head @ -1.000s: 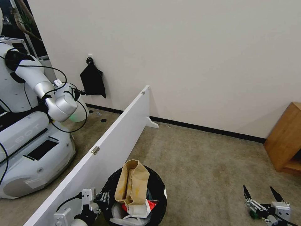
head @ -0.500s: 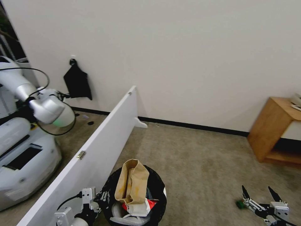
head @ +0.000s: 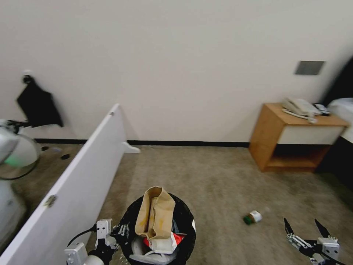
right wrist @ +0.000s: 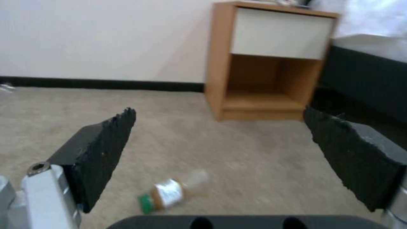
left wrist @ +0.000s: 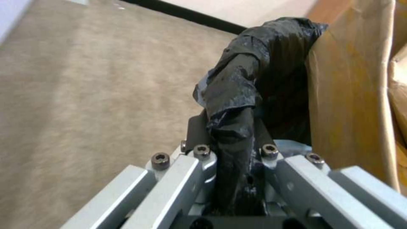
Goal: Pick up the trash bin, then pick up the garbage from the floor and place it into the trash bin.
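The trash bin (head: 186,220), lined with a crinkled black bag, hangs at the bottom middle of the head view. My left gripper (head: 122,232) is shut on its rim, and the left wrist view shows the fingers (left wrist: 199,152) pinching the black bag (left wrist: 237,95). A torn brown paper bag (head: 154,213) stands in the bin above a red packet (head: 175,240) and white litter. A small green-capped bottle (head: 252,217) lies on the carpet. Nearer to me and to the right of it, my right gripper (head: 305,225) is open and holds nothing. In the right wrist view the bottle (right wrist: 167,195) lies low between the spread fingers (right wrist: 106,149).
A long white partition board (head: 73,184) runs along the left. A wooden nightstand (head: 290,140) with a phone (head: 299,107) stands at the right wall, a bed (head: 342,110) beside it. Another robot (head: 11,162) is at the left edge. Open carpet lies ahead.
The camera has swung to the right: board and other robot slid left, nightstand and bed came into view. The bottle now shows clear of my right gripper. Both grippers keep their poses.
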